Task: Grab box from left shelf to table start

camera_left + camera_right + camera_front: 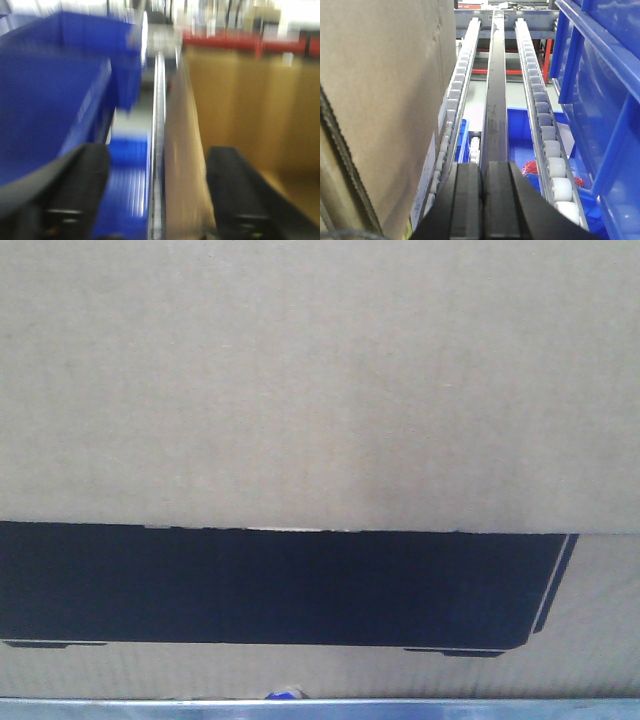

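The tan cardboard box (320, 380), with its black printed rectangle (270, 585), fills the front view and stands on the left shelf behind the silver front bar (320, 708). The left wrist view is blurred. There my left gripper (157, 172) is open and straddles the box's upright side wall (184, 150): one finger is outside by a blue bin, the other is on the tan inner side (250, 110). My right gripper (484, 200) is shut with nothing in it, just right of the box's side (385, 100), over the roller rails (540, 115). The table is out of view.
Blue plastic bins stand left of the box (55, 90) and right of the roller lane (600, 100). A lower blue bin holding red items (532, 167) shows beneath the rails. A dark bar (496, 100) runs between the two roller rows.
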